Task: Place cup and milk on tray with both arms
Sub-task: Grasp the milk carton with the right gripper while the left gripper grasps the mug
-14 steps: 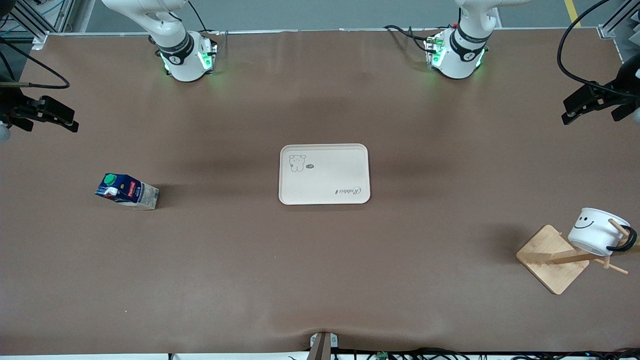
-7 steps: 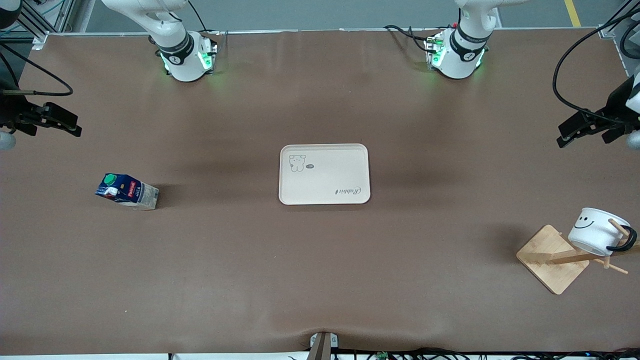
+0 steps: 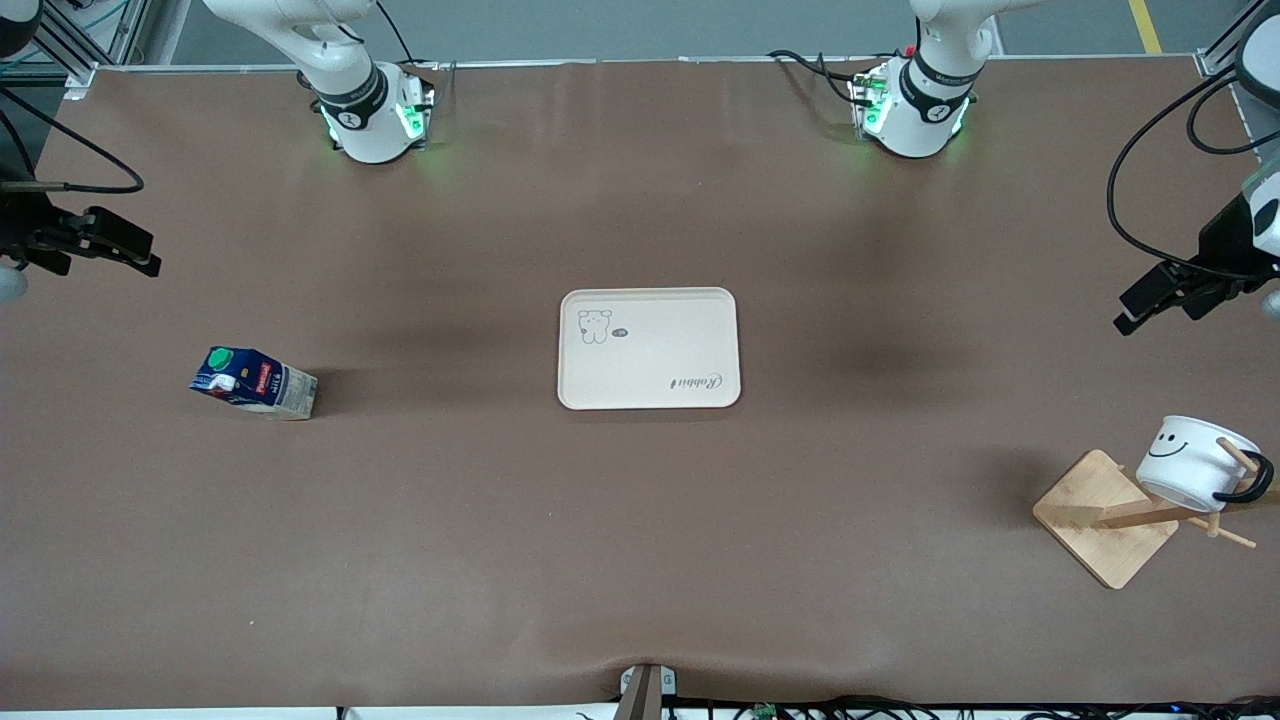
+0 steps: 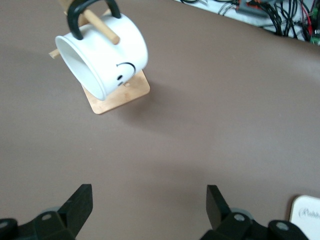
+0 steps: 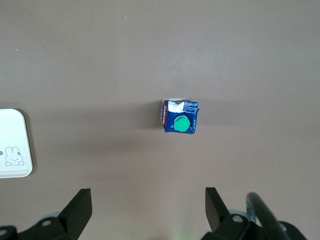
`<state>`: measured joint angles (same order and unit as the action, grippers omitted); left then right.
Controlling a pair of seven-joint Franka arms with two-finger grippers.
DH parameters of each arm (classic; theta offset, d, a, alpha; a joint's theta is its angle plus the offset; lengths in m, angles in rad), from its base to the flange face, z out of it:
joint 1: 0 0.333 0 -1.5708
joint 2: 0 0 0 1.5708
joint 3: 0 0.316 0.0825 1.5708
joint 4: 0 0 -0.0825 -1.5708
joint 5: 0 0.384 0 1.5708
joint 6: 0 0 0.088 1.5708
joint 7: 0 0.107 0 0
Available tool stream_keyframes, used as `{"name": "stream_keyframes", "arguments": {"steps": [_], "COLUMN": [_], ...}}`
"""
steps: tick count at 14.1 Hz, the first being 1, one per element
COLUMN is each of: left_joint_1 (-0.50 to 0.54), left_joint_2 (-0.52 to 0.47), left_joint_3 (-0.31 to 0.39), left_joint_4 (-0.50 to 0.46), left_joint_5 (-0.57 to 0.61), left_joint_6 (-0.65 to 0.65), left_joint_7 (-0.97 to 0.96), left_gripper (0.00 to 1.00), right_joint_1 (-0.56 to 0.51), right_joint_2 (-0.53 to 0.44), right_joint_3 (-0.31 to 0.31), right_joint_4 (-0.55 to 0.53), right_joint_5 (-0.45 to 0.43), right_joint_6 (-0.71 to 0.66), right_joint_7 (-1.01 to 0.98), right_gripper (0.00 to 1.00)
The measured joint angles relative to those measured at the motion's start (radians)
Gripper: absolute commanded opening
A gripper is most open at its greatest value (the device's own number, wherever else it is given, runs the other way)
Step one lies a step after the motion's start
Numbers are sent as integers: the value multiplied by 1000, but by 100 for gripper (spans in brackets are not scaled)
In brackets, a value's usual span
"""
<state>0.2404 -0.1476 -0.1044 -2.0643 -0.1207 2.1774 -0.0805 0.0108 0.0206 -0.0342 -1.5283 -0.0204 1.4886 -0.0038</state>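
The cream tray (image 3: 648, 350) lies in the middle of the table, and its corners also show: tray (image 4: 306, 215), tray (image 5: 14, 145). The dark-blue milk (image 3: 255, 382) stands toward the right arm's end, its green cap up in the right wrist view, milk (image 5: 179, 117). My right gripper (image 3: 148, 255) hangs open and empty over bare table beside it, right gripper (image 5: 148, 195). The white smiley cup (image 3: 1195, 462) hangs by its handle on a wooden peg, tilted, toward the left arm's end, cup (image 4: 102, 55). My left gripper (image 3: 1135, 308) is open over the table short of it, left gripper (image 4: 149, 192).
The cup's wooden stand has a square base (image 3: 1105, 520) on the table, nearer to the front camera than the tray, base (image 4: 117, 95). Cables (image 4: 270, 12) run along the table edge. Brown table surface lies between the tray and both objects.
The left gripper has moved over the table toward the cup and its stand. The right gripper dipped slightly, then held. Cup, milk and tray have not moved.
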Motion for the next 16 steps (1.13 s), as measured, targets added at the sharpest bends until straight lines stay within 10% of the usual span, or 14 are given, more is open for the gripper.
{"name": "stream_keyframes", "arguments": {"steps": [16], "left_joint_1": [112], "left_joint_2": [190], "left_joint_3": [2], "left_joint_4": [-8], "left_joint_5": [-136], "left_joint_6": [302], "left_joint_7": [386], "left_gripper": [100], "right_joint_1": [-22], "right_joint_2": [193], "right_joint_3": [-5], "right_joint_4": [0], "right_joint_5": [-5], "right_joint_6": [17], "right_joint_7": [-48], "right_gripper": [100]}}
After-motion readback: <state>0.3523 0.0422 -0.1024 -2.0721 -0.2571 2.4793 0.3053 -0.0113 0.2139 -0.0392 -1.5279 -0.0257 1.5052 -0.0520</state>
